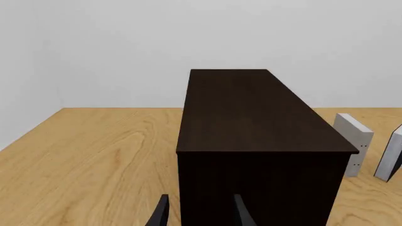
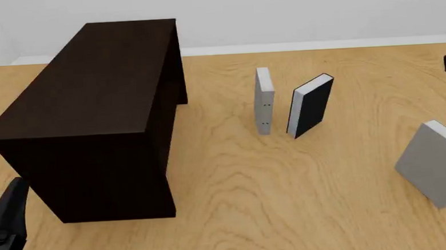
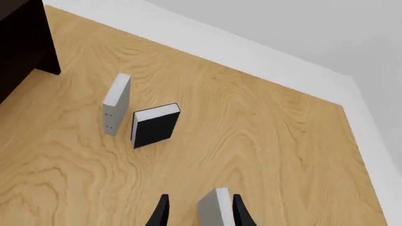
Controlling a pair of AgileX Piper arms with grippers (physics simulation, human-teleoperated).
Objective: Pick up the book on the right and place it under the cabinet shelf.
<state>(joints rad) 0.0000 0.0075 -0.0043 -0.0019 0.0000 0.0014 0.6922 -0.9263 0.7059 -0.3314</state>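
**Worktop with cabinet shelf and three standing books, both hands spread**

Containers – The cabinet shelf (image 2: 91,86) is a large, nearly black wooden box with a long flat top and solid side panels. It stands on the left part of the worktop (image 2: 287,184). Its interior is not visible from any view, so its contents cannot be told.

Task object – The book (image 2: 433,168) is plain light grey and sits tilted at the near right of the worktop, well apart from the cabinet shelf. In the right wrist view it appears between the two dark fingers of the right hand (image 3: 199,207), closer to one finger than to the other. The fingers are spread, and contact with the cover cannot be confirmed.

Other books – A look-alike grey book (image 2: 264,100) stands upright near the middle, with a few tiny dark dots on its spine. Just beside it, on its right, leans a black-covered book (image 2: 312,106) with white page edges. No title or lettering is legible on any cover.

Left hand (image 1: 201,207) – The fingers are spread and empty, facing the cabinet shelf's near end panel.

Surroundings – The worktop is light wood with bold grain, and a pale wall (image 2: 278,7) closes off its far edge
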